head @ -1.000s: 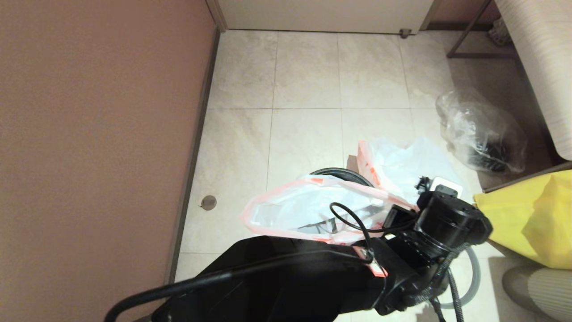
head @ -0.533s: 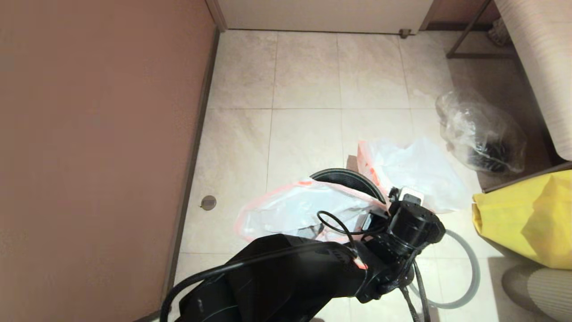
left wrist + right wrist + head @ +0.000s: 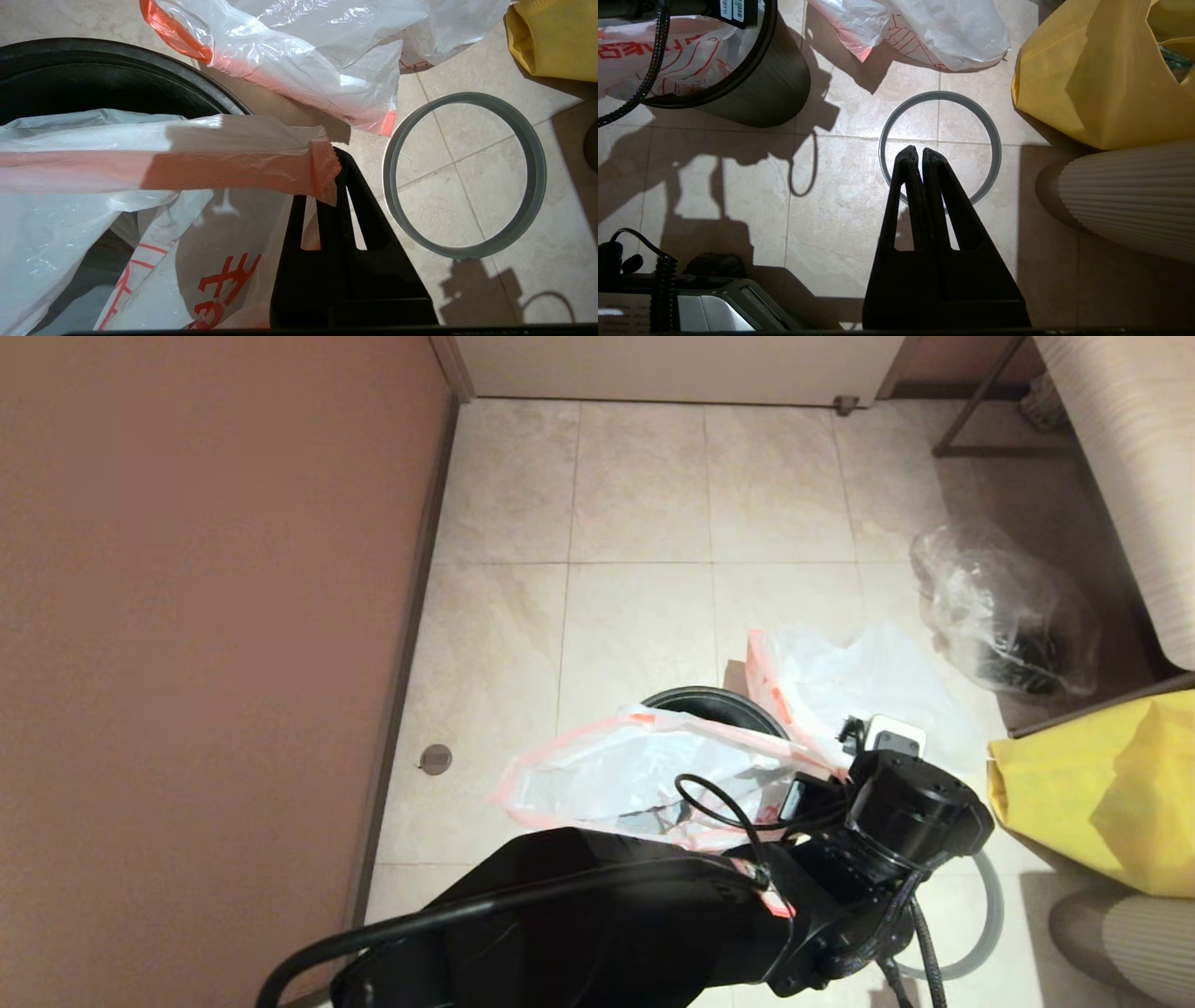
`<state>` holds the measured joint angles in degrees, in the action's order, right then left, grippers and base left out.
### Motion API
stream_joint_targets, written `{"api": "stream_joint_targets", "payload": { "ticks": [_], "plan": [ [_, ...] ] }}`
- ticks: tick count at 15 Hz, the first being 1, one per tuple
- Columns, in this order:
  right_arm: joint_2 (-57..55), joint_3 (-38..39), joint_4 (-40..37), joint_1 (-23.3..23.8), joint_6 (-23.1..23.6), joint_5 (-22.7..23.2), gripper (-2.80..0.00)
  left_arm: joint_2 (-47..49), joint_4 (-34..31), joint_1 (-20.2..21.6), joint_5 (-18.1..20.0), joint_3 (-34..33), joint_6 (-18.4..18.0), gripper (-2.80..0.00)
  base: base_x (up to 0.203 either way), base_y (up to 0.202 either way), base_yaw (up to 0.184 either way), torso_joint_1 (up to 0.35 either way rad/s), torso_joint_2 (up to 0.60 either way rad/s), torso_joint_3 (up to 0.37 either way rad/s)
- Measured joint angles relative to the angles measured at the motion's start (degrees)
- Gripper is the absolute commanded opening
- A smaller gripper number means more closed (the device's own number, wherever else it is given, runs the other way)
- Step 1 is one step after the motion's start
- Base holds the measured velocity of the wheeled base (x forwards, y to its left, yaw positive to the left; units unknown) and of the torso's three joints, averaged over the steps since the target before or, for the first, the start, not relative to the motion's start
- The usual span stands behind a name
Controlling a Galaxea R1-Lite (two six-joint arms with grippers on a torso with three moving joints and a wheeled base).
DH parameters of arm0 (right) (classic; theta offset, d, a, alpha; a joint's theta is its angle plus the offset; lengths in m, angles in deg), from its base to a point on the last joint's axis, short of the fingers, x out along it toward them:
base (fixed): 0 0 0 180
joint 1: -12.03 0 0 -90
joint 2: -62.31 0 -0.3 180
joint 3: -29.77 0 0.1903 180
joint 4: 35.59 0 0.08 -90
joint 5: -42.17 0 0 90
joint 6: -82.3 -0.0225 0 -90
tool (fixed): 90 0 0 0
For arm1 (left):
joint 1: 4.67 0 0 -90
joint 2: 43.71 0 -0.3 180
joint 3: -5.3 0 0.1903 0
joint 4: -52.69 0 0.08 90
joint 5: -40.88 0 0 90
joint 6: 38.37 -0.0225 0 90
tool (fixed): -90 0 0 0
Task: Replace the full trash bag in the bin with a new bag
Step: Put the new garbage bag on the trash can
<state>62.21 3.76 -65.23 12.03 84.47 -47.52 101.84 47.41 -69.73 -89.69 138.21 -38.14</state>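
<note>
- The left gripper [image 3: 327, 186] is pinching the orange-pink edge of the new bag [image 3: 154, 163], its black fingers [image 3: 299, 224] pressed together on the folded plastic, near the middle of the left wrist view.
- The new bag is lying stretched across the mouth of the bin [image 3: 714, 702], its red characters showing at the bottom of the left wrist view; in the head view it is sitting just below centre.
- The left arm is covering the near part of the bin and the bag's lower edge in the head view, so how deep the bag is hanging inside cannot be told.
- The right gripper [image 3: 922, 156] is hanging with its fingers together, holding nothing, above the grey rim ring [image 3: 939, 147] lying flat on the tiles.
- The full trash bag [image 3: 859, 695] is resting on the floor just right of the bin, in the centre-right of the head view; its contents are hard to make out.
- A clear bag with dark contents [image 3: 1004, 611] is lying at the upper right, and a yellow fabric sack [image 3: 1092, 793] is being cut off by the right edge.
</note>
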Motion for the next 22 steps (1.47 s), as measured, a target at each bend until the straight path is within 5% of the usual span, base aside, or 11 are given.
{"api": "stream_joint_targets", "payload": {
  "ticks": [4,5,9,13,20,21,22],
  "plan": [
    [0.00,0.00,0.02,-0.02,0.00,0.00,-2.80,-0.52,0.02,-0.90,-0.09,-0.45,-0.03,-2.80,0.000,0.000,0.000,0.000,0.00,0.000],
    [0.00,0.00,0.05,0.00,0.00,0.02,-2.80,-0.51,0.04,-1.26,-0.07,-0.34,-0.10,0.00,0.000,0.000,0.000,0.000,0.00,0.000],
    [0.00,0.01,0.02,0.00,0.00,0.02,-2.80,-1.62,-0.12,-2.27,-0.17,-0.79,-0.02,0.00,0.000,0.000,0.000,0.000,0.00,0.000],
    [0.00,0.01,0.00,0.00,0.00,0.00,-2.80,-8.28,-1.71,-4.41,0.36,-8.18,0.06,0.00,0.000,0.000,0.000,0.000,0.00,0.000],
    [0.00,0.01,0.01,0.00,0.00,0.00,-2.80,-18.98,-22.89,-5.72,4.19,-14.65,9.70,0.00,0.000,0.000,0.000,0.000,0.00,0.000],
    [0.00,0.01,0.02,0.00,0.00,0.02,-2.80,-21.42,-24.75,-5.19,4.90,-16.28,11.22,-1.58,0.000,0.000,0.000,0.000,0.00,0.000],
    [0.00,0.01,0.02,0.01,0.00,0.02,-2.80,-24.10,-25.33,-4.47,5.53,-18.83,12.05,-2.80,0.000,0.000,0.000,0.000,0.00,0.000]
  ]
}}
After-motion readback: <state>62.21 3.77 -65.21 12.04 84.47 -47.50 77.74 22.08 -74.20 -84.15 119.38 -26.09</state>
